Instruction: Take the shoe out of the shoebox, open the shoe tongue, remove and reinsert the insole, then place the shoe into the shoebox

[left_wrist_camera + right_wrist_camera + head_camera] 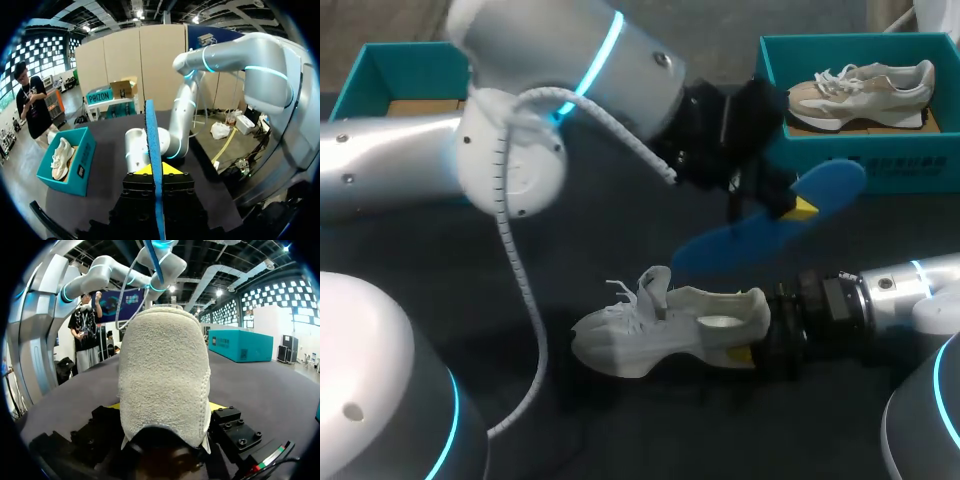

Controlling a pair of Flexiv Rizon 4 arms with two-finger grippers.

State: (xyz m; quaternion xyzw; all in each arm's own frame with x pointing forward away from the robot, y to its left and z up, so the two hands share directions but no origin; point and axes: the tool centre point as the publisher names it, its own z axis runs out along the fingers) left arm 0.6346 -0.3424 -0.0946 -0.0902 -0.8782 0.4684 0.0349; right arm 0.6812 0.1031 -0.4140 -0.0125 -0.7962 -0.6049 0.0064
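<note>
Left fingers pinch the flat blue foam insole, right fingers clamp the white fabric sneaker by its 3-o'clock heel; feeding toe-first looks best.

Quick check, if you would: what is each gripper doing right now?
Left gripper: shut on the blue insole.
Right gripper: shut on the white shoe.

The shoe's pale suede heel sits between the right gripper's fingers, whose yellow tips show at both its sides. Ahead, a teal shoebox stands on the dark worktop, well apart from the shoe. The left arm arches above.
</note>
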